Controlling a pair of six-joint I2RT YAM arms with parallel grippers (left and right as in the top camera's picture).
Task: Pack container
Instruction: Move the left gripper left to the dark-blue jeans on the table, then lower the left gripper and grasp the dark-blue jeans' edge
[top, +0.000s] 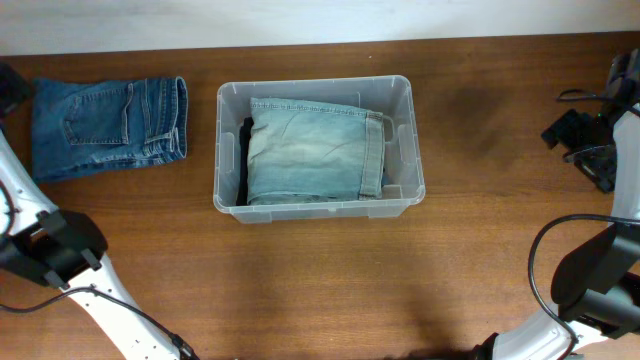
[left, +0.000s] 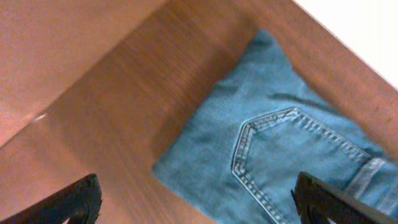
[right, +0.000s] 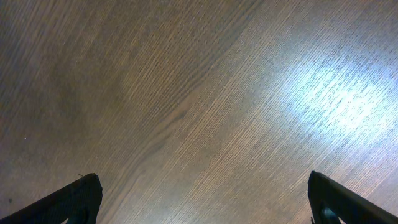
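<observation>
The clear plastic container (top: 400, 95) stands at the table's middle. Folded light-blue jeans (top: 312, 148) lie in it, on top of a dark garment (top: 243, 160) that shows along their left side. Folded darker blue jeans (top: 105, 125) lie on the table left of the container. My left gripper (top: 10, 88) is at the far left, just beside these jeans. In the left wrist view it (left: 199, 205) is open above the corner of the jeans (left: 280, 155) with the back pocket. My right gripper (top: 582, 140) is at the far right, open and empty (right: 205, 199) over bare wood.
The wooden table (top: 480, 260) ends at a pale wall along its far edge. Black cables (top: 545, 270) loop by the right arm's base at the lower right. The left arm's white link (top: 110, 300) crosses the lower left corner.
</observation>
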